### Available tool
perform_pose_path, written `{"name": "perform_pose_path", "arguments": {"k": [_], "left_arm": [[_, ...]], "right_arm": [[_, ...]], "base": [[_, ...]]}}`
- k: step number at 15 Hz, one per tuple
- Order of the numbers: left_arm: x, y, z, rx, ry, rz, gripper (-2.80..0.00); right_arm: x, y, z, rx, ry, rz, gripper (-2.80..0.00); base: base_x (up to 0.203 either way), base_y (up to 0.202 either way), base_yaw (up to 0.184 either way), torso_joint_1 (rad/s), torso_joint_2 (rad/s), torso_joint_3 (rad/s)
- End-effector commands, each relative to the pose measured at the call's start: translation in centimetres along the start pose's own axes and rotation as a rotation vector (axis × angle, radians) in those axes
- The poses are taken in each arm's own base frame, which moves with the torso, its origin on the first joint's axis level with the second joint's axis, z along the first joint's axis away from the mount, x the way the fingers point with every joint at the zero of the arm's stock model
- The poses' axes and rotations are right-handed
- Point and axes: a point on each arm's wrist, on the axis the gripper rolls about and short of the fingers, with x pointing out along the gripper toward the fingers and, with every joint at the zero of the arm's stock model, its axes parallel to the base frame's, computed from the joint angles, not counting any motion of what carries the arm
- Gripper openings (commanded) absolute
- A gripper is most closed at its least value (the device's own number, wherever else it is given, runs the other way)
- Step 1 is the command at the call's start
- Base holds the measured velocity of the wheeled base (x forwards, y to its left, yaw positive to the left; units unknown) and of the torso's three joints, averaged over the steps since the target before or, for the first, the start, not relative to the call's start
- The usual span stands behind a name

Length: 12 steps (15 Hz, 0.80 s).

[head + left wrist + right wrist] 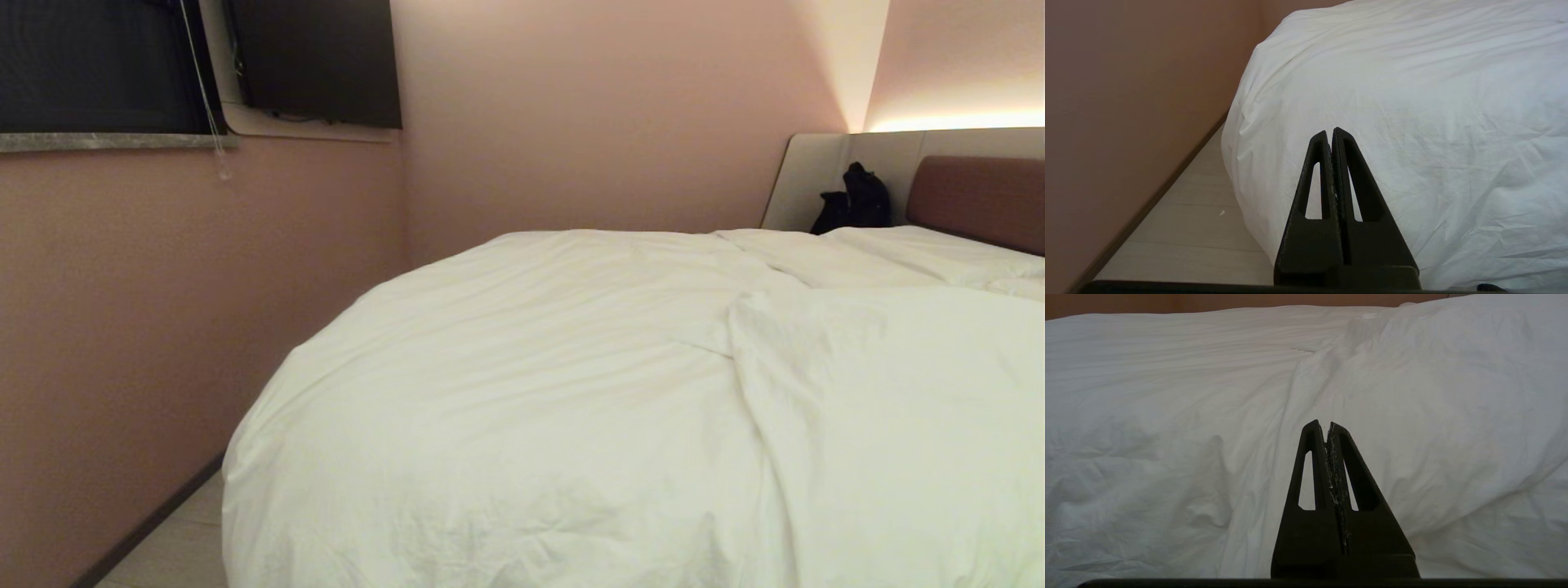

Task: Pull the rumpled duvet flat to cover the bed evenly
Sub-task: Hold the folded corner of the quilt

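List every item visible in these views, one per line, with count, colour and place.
duvet: one, white, rumpled, over the bed, a raised fold on its right part
bed: one, brown padded headboard showing at far right
headboard surround: one, light grey, behind the bed's head
dark bag-like object: one, black, at the bed's head against the surround; what it is cannot be told
wall: pink, left of and beyond the bed
window: one, dark, upper left, with a grey sill
screen: one, black, on the wall beside the window
floor: pale, strip between wall and bed
left gripper: one, black, shut, near the duvet's corner
right gripper: one, black, shut, facing the fold
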Motion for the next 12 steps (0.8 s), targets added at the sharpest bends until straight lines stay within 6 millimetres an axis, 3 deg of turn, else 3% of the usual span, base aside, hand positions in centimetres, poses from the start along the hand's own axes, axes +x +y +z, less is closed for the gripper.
{"name": "perform_pose_path", "arguments": {"k": [1,12], "left_arm": [[0.00,0.00,0.04,0.000,0.000,0.000,-2.80],[0.05,0.01,0.09,-0.002,-0.015,0.001,-2.80]], "right_arm": [[0.00,0.00,0.00,0.000,-0.001,0.000,-2.80],[0.00,0.00,0.00,0.001,-0.001,0.000,-2.80]], "base": [[0.000,0.000,0.000,0.000,0.00,0.000],[0.000,0.000,0.000,0.000,0.00,0.000]]}}
